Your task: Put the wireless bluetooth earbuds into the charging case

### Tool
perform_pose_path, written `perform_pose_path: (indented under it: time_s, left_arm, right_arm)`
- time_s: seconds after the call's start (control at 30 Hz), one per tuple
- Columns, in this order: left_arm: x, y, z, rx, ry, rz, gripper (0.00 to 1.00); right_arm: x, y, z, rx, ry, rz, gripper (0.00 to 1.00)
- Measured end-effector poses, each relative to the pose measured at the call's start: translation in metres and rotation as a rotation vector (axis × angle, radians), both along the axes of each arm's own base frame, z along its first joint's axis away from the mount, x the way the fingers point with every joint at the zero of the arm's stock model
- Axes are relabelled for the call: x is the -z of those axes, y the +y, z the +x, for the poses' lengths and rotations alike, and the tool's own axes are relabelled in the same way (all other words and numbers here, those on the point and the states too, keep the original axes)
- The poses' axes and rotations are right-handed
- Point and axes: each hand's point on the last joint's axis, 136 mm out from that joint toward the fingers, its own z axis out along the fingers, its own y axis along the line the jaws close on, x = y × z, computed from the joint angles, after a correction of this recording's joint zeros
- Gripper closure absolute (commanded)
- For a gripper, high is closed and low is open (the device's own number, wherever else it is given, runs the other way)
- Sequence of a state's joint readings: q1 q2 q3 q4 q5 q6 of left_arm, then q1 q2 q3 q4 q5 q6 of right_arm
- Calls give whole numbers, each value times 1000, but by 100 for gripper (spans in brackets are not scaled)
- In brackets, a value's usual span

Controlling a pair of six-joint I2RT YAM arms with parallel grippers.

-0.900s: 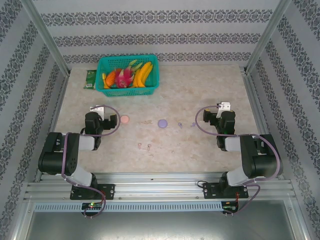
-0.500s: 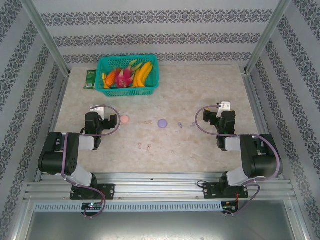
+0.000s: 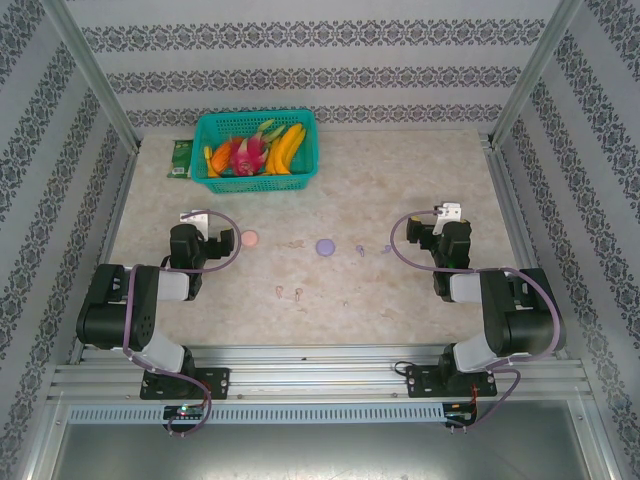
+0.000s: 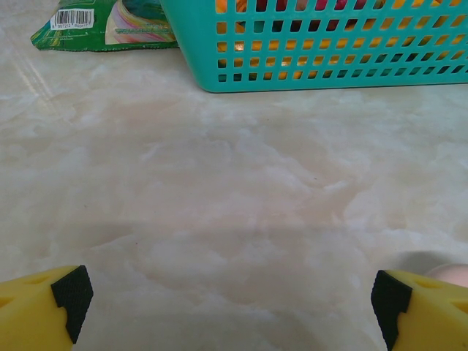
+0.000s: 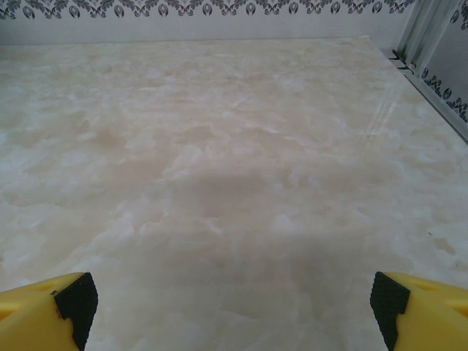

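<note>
The left hand (image 4: 232, 296) and right hand (image 5: 232, 296) are spread, empty. Buds (image 3: 298, 293) are scattered on the bench (image 3: 420, 170) around the purple disc (image 3: 325, 246). One bud should be approached slowly and pinched squarely across its stem.

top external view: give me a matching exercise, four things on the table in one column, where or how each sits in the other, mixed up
1 teal basket
2 green packet
3 pink disc
4 purple disc

a near the middle of the table
b full of fruit
c left of the purple disc
d lying against the basket's left side

Pairs: 1-b, 2-d, 3-c, 4-a
</note>
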State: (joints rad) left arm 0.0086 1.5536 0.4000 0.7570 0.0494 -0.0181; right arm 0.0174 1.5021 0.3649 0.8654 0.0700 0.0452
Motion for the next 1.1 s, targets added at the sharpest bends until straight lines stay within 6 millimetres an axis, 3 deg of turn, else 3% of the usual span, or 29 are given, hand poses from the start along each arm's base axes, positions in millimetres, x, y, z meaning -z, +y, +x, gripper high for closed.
perform_pose_path:
  time_s: [0.2, 0.27, 0.43, 0.67, 0.77, 0.87, 0.97, 1.1]
  left_arm:
    - [0, 0, 1, 0, 0, 0, 0]
    - [-4, 0, 4, -1, 8, 0, 0]
    - [-42, 2, 18, -12, -45, 5, 0]
    - [-87, 8, 20, -58, -54, -15, 0]
    - [-108, 9, 21, -94, -32, -67, 0]
    - [-125, 9, 21, -134, -2, -149, 0]
    - [-132, 1, 18, -163, 53, -266, 0]
    - [-119, -21, 7, -178, 163, -432, 0]
  right_arm:
    - [-1, -5, -1, 31, 15, -9, 2]
    - [-12, -10, -1, 59, 18, -15, 2]
    - [-67, -18, -2, 124, -79, 38, 2]
    - [-88, -26, -2, 215, 22, 304, 4]
    - [-104, -3, 8, 128, 99, 379, 12]
    - [-108, 34, 11, 21, 214, 444, 17]
    - [-95, 87, 5, -79, 382, 485, 20]
    - [-66, 163, -13, -186, 607, 492, 20]
